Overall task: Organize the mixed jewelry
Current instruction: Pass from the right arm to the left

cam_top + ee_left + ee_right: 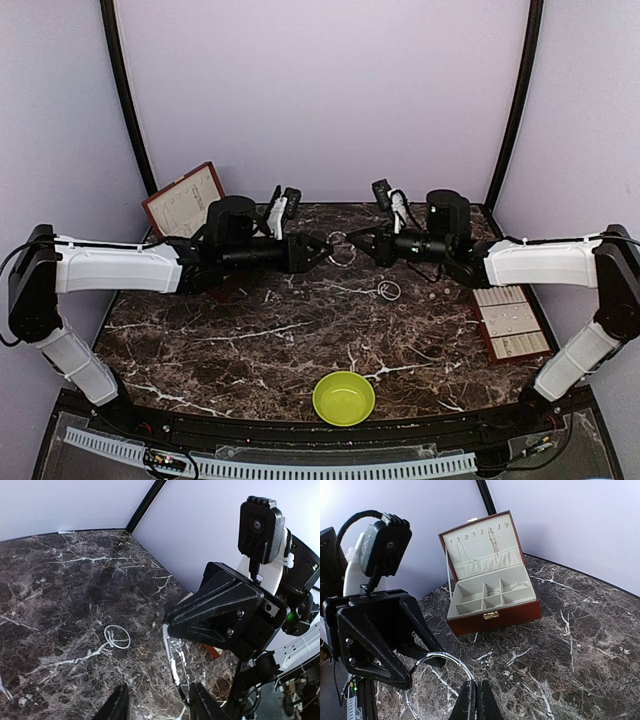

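The right hand (474,692) is shut, pinching a thin hoop (451,656) above the surface (250,350), upper middle of the top view. The left hand (322,250), half open, straddles the wire without gripping it. A second hoop (117,636) lies flat just lower right of them. The box (490,580) sits upper left, the tray (512,322) at the right edge and the bowl (344,397) at the near edge, with a broad stretch of marble between.

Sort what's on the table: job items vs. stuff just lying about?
Job:
- wire hoop pinched in the right gripper
- loose hoop on the marble
- small ring near it
- likely destinations: open jewelry box, padded tray

Lying about:
- green bowl, looks empty
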Robot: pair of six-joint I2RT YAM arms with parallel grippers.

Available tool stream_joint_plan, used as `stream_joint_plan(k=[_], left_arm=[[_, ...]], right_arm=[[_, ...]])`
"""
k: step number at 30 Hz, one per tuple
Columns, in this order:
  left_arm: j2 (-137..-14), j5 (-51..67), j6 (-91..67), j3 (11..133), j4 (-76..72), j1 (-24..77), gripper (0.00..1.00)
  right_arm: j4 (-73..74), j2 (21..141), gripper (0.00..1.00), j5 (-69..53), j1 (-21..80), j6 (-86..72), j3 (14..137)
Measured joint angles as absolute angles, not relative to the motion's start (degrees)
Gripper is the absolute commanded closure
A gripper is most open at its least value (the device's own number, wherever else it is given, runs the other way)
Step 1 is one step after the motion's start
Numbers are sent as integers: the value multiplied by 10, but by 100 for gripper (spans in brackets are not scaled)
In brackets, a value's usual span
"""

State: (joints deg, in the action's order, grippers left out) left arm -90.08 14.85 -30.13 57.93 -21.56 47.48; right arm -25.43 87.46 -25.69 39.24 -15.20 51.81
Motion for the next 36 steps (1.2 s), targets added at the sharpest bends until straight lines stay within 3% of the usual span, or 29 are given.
stream_joint_plan(k=[13, 23, 27, 29, 36], left_arm=[[-915, 159, -338, 581, -247, 475, 94], [-918, 156, -356, 581, -251, 474, 100], [-918, 156, -360, 581, -252, 474, 100], [-918, 155, -360, 581, -252, 474, 100], [-918, 138, -360, 581, -250, 474, 100]], right_arm=[[-254, 875, 100, -248, 398, -143, 518], [-253, 875, 98, -234, 400, -137, 518], [-255, 875, 62, -223, 402, -137, 518], [-260, 875, 50, -216, 402, -138, 516], [-275, 865, 21, -193, 404, -144, 496]])
